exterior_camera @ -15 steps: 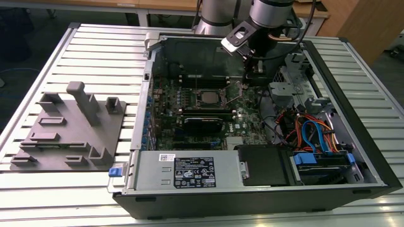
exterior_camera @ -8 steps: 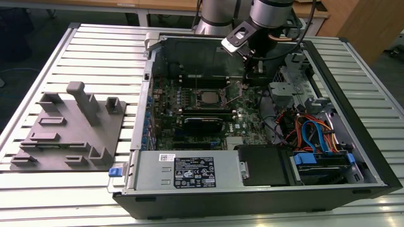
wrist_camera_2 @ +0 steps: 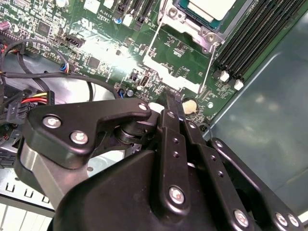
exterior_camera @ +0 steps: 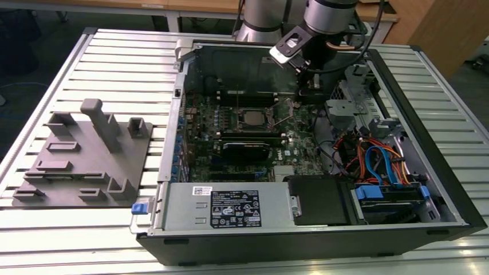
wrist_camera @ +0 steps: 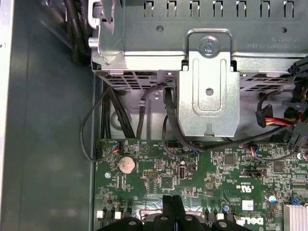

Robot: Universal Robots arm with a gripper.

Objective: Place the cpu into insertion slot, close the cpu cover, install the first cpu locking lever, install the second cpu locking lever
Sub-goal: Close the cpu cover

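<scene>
The cpu (exterior_camera: pixel 251 117), a small square with a silver-tan top, lies in the insertion slot (exterior_camera: pixel 236 118) on the green board; its corner also shows in the second wrist view (wrist_camera_2: pixel 211 8). A metal frame, the cpu cover (wrist_camera_2: pixel 202 30), stands swung open towards my gripper. Its two thin sides stretch out from the socket over the board. My gripper (exterior_camera: pixel 310 90) hangs to the exterior view's right of the socket, near the case's back wall. Its black fingertips (wrist_camera_2: pixel 171 102) (wrist_camera: pixel 172 204) are pressed together, shut on nothing, just above the board.
Long black memory slots (wrist_camera_2: pixel 250 43) flank the socket. A metal drive cage (wrist_camera: pixel 209 91) with black cables and a coin battery (wrist_camera: pixel 126 164) sit beyond the fingertips. The grey case wall (wrist_camera_2: pixel 269 120) is close by. A grey fixture plate (exterior_camera: pixel 84 154) rests on the table at the exterior view's left.
</scene>
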